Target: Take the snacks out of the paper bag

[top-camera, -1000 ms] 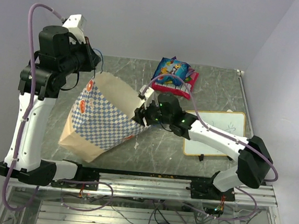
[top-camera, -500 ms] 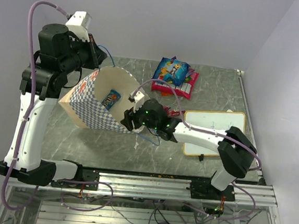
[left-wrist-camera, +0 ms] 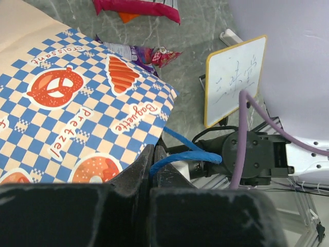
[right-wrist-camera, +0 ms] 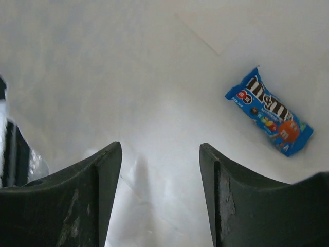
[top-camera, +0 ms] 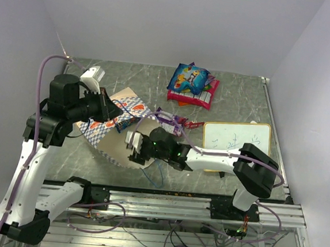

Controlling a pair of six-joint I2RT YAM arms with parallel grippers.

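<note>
One blue packet point(right-wrist-camera: 270, 113), glossy and crinkled, lies inside the bag on its smooth, pale paper wall, at the right of the right wrist view. The right gripper point(right-wrist-camera: 159, 152) faces it, its two dark fingers spread apart with nothing between them.

The bag point(left-wrist-camera: 77, 108) lies on its side on the grey marbled table point(top-camera: 236, 101), left of centre in the top view. Its outside is blue-and-white checkered paper printed with red pretzels and loaves. The left gripper point(left-wrist-camera: 153, 160) is pressed together on the thin blue string handle point(left-wrist-camera: 190, 154) at the bag's edge.

Just beyond the bag's mouth lie a purple packet point(top-camera: 170, 119) and a small red packet point(top-camera: 194, 125). At upper centre sits a heap of packets point(top-camera: 191, 84), blue-and-yellow on top of red-and-white; how many it holds cannot be told. One flat white board point(top-camera: 237, 142) with a pale frame lies at the right, and the right arm crosses its lower part.
</note>
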